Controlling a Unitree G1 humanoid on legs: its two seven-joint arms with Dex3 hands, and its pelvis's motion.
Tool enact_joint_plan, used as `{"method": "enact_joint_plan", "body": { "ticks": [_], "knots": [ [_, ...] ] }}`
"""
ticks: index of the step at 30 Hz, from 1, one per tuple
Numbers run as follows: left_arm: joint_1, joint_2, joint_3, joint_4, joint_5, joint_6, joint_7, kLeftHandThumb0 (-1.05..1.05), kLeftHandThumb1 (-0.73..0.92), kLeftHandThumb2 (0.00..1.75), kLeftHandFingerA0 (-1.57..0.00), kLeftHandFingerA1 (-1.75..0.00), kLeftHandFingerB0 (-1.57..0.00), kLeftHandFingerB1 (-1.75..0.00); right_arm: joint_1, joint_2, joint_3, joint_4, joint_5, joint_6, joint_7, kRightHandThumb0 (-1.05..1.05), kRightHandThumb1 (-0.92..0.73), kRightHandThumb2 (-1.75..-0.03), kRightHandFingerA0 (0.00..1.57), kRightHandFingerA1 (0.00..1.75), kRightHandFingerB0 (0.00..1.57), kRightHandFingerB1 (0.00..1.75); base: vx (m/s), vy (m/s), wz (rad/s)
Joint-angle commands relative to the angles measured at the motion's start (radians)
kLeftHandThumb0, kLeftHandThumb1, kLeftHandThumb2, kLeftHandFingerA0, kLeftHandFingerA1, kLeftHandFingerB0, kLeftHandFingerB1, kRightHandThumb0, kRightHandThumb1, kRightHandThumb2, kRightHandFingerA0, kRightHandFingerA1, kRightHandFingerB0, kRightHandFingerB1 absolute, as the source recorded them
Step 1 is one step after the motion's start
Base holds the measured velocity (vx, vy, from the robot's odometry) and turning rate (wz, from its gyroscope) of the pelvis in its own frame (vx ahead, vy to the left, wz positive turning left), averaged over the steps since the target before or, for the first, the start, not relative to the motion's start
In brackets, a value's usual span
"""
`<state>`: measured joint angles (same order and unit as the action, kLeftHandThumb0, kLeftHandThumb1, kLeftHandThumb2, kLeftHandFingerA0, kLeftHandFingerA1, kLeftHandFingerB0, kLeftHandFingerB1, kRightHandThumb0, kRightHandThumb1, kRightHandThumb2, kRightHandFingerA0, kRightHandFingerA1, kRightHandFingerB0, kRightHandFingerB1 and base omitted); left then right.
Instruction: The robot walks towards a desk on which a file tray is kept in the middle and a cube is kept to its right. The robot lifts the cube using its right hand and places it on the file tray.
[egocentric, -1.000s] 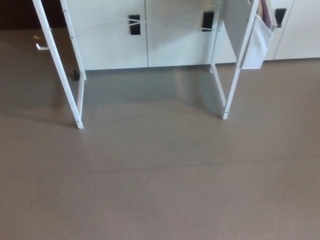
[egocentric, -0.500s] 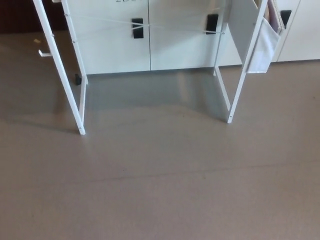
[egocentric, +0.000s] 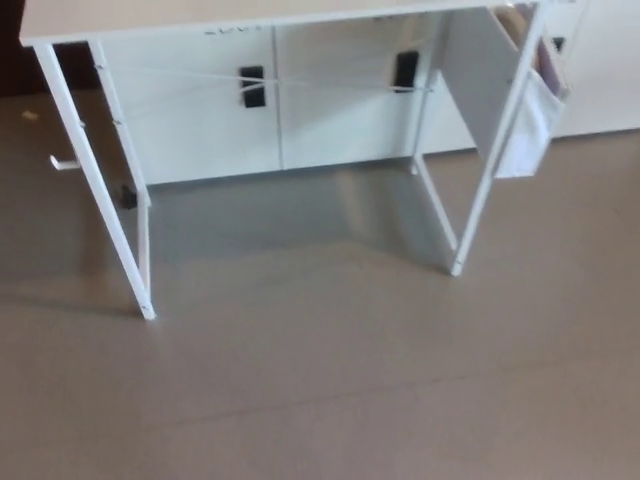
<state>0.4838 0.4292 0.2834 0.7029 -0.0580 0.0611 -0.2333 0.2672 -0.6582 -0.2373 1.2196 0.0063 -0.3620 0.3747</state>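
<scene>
Looking down through the head camera, I see only the front strip of the desk (egocentric: 200, 18) along the top of the picture, with the grey floor (egocentric: 320, 400) lying between me and it. Neither my right hand nor my left hand shows, so I cannot tell whether either is open, closed or holding anything. The cube and the file tray are both out of view. The desktop is cut off just past its front edge, so I judge they sit further back on it, but I cannot confirm that.

The main risk, as I judge it, lies in the approach. With the top hidden, I could stop short or drift sideways and end up badly lined up with the cube. The right front leg (egocentric: 490, 160) and the white pouch (egocentric: 530, 130) hanging just beside it stand on the side where my right arm must work, and I could knock them. Something sticks out of the pouch, too blurred to name. The cabinets (egocentric: 330, 110) behind are cropped as well.
</scene>
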Motion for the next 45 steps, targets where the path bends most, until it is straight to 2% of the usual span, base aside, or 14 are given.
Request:
{"method": "enact_joint_plan", "body": {
  "ticks": [1,12,15,18,19,20,27,30,31,32,33,41,44,45],
  "knots": [
    [-0.041,0.010,-0.006,0.055,0.009,-0.007,0.014,-0.73,0.78,1.00,-0.18,-0.51,-0.08,-0.43,-0.039,-0.020,0.001,0.000,0.004,0.033,0.008,-0.50,-0.50,-0.74,0.35,0.50,0.07,0.31,0.36,0.060,0.79],
    [-0.061,0.018,-0.019,-0.003,0.004,0.013,-0.001,-0.70,0.91,0.74,-0.21,-0.46,-0.04,-0.25,-0.046,-0.016,0.010,0.021,0.001,-0.015,-0.021,-0.49,-0.61,-0.61,0.39,0.45,0.12,0.24,0.33,0.074,-0.03],
    [-0.069,0.023,-0.021,0.004,0.002,0.012,-0.011,-0.73,0.79,1.10,-0.18,-0.54,-0.01,-0.29,-0.032,-0.018,0.005,0.006,0.008,-0.026,-0.008,-0.54,-0.50,-0.77,0.31,0.50,0.07,0.32,0.46,0.176,-0.31],
    [-0.061,0.025,-0.025,-0.027,0.005,0.029,-0.004,-0.70,0.92,0.75,-0.26,-0.48,-0.03,-0.25,-0.022,-0.007,-0.006,-0.001,0.018,-0.049,-0.016,-0.44,-0.61,-0.59,0.50,0.48,0.13,0.27,0.39,0.095,-0.29],
    [-0.063,0.025,-0.022,-0.028,0.001,0.034,-0.005,-0.72,0.78,1.10,-0.23,-0.57,-0.01,-0.32,-0.028,-0.006,-0.003,0.007,0.010,-0.051,-0.030,-0.45,-0.61,-0.59,0.52,0.47,0.13,0.26,0.25,0.117,0.00],
    [-0.059,0.025,-0.024,-0.034,0.004,0.032,-0.004,-0.70,0.92,0.75,-0.24,-0.49,-0.04,-0.28,-0.039,-0.004,-0.004,0.018,0.009,-0.032,-0.030,-0.43,-0.60,-0.58,0.44,0.45,0.12,0.26,0.27,0.098,0.02],
    [-0.073,0.026,-0.026,-0.014,0.010,0.037,0.009,-0.71,0.91,0.74,-0.27,-0.49,-0.06,-0.29,-0.054,-0.010,-0.004,0.024,0.019,0.008,-0.006,-0.53,-0.48,-0.75,0.27,0.49,0.07,0.32,0.20,-0.009,0.09],
    [-0.073,0.019,-0.017,-0.015,-0.001,0.042,0.011,-0.71,0.76,1.08,-0.24,-0.57,-0.03,-0.39,-0.053,-0.012,0.003,0.026,0.006,0.000,-0.023,-0.52,-0.50,-0.74,0.31,0.49,0.08,0.34,0.25,-0.182,-0.03],
    [-0.081,0.015,-0.008,-0.017,-0.008,0.071,0.022,-0.70,0.92,0.70,-0.29,-0.48,-0.12,-0.34,-0.053,-0.018,0.008,0.022,0.003,0.005,-0.008,-0.53,-0.50,-0.76,0.35,0.51,0.06,0.31,0.30,-0.193,0.30],
    [-0.083,0.023,-0.020,0.006,0.006,0.038,0.009,-0.72,0.77,1.02,-0.24,-0.54,-0.09,-0.45,-0.039,-0.014,0.008,0.011,0.000,-0.023,-0.025,-0.45,-0.62,-0.60,0.43,0.44,0.12,0.25,0.29,-0.182,0.13],
    [-0.073,0.024,-0.023,-0.004,0.007,0.038,0.002,-0.71,0.92,0.70,-0.26,-0.48,-0.10,-0.35,-0.035,-0.016,0.012,0.010,-0.004,-0.027,-0.030,-0.46,-0.62,-0.59,0.42,0.43,0.12,0.25,0.16,-0.158,-0.09],
    [-0.067,0.018,-0.019,-0.025,0.006,0.044,0.018,-0.69,0.92,0.70,-0.26,-0.47,-0.11,-0.34,-0.045,-0.001,-0.025,0.022,0.026,-0.018,-0.004,-0.55,-0.46,-0.75,0.25,0.50,0.06,0.37,0.06,0.008,-0.08],
    [-0.062,0.017,-0.017,-0.045,0.000,0.061,0.014,-0.69,0.92,0.71,-0.27,-0.48,-0.10,-0.32,-0.039,-0.010,-0.002,0.011,0.005,-0.026,-0.015,-0.52,-0.49,-0.75,0.29,0.50,0.07,0.36,0.06,0.168,-0.07],
    [-0.059,0.018,-0.018,-0.049,0.000,0.061,0.009,-0.70,0.76,1.06,-0.23,-0.55,-0.06,-0.40,-0.038,-0.013,0.009,0.010,-0.009,-0.031,-0.030,-0.47,-0.62,-0.58,0.41,0.43,0.13,0.26,0.11,0.208,0.10]
  ]
}}
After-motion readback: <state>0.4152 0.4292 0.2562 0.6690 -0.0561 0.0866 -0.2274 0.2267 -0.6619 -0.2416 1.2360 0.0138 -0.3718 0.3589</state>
